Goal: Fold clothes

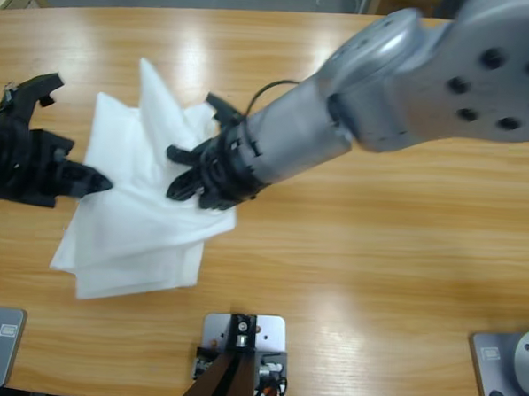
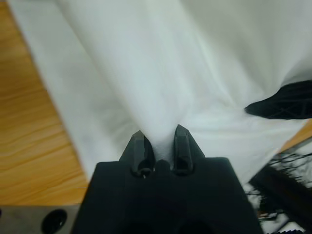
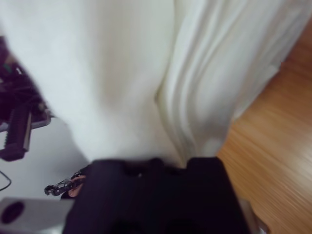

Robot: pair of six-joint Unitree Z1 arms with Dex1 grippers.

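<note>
A white T-shirt (image 1: 144, 205) lies crumpled on the left half of the wooden table (image 1: 377, 248), partly folded over itself, with one corner pointing toward the far edge and its lower layers spread flat toward the near edge.

The left gripper (image 1: 92, 182) comes in from the left edge of the high view and meets the shirt at its left border. In the left wrist view this gripper (image 2: 162, 146) has its two black jaws drawn close together with a bunch of white cloth (image 2: 161, 73) caught between them; folds fan out from the pinch and run up and away across the picture. The jaws are nearly pressed together, parted only by the fabric they grip. The other arm's black gripper (image 2: 285, 102) shows at the right side of that view, resting against the same cloth.

The right gripper (image 1: 195, 172) reaches in from the upper right, its big silver arm (image 1: 431, 74) crossing the table, and sits on the middle of the shirt. In the right wrist view the shirt (image 3: 146, 73) hangs directly in front of the gripper's black body (image 3: 146, 195) in long vertical folds and covers the jaw tips, so I cannot tell whether they are spread or closed on the cloth. The table (image 3: 278, 146) shows at the right of that view.
</note>
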